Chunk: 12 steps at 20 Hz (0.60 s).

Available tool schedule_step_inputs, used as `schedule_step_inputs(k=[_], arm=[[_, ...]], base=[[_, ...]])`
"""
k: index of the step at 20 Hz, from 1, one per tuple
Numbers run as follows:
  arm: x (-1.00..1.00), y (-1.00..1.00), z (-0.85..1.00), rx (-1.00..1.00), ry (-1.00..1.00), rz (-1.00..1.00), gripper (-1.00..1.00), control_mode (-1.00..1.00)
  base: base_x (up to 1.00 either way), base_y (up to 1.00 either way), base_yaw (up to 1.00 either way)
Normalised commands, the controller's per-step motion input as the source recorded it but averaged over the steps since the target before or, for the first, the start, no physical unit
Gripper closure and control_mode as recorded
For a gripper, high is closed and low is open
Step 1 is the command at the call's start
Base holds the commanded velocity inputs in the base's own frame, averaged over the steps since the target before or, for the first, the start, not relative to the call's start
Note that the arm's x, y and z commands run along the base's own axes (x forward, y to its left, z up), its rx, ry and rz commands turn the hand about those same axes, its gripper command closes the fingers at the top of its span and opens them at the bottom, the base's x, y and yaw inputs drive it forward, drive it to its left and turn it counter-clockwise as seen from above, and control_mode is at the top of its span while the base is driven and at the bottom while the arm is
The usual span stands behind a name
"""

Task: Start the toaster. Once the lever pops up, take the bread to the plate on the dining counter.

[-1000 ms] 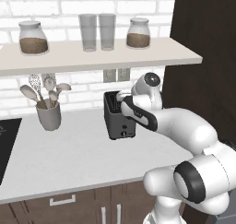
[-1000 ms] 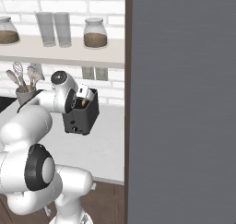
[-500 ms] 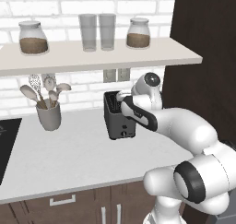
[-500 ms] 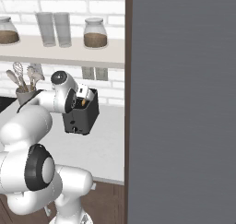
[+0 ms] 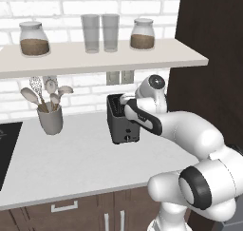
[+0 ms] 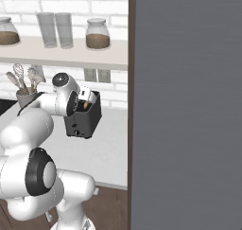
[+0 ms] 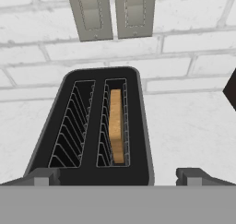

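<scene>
The dark grey toaster (image 5: 122,126) (image 6: 82,122) stands on the white worktop against the brick wall. In the hand view the toaster (image 7: 143,140) lies just below me, and the bread (image 7: 116,125) stands deep in its right slot while the left slot is empty. A bit of the bread (image 6: 87,105) peeks out in the right base view. My gripper (image 7: 117,177) hovers over the toaster's near end, open, its fingertips (image 7: 42,176) wide apart with nothing between them. The hand (image 5: 135,112) sits right at the toaster's top. The plate and the dining counter are out of view.
A grey utensil cup (image 5: 50,118) with spoons stands left of the toaster. A shelf (image 5: 95,56) with jars and glasses hangs above. A tall dark cabinet panel (image 6: 189,106) closes off the right side. A black cooktop (image 5: 7,147) lies at the far left.
</scene>
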Motion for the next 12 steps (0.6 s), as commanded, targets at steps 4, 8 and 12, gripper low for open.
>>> schedule_step_inputs(k=[4, 8, 12], arm=[[0.00, 0.00, 0.00, 0.00, 0.00, 0.00, -1.00, -1.00], [0.00, 0.00, 0.00, 0.00, 0.00, 0.00, -1.00, -1.00], [0.00, 0.00, 0.00, 0.00, 0.00, 0.00, -1.00, -1.00]], base=[[0.00, 0.00, 0.00], [0.00, 0.00, 0.00], [0.00, 0.00, 0.00]])
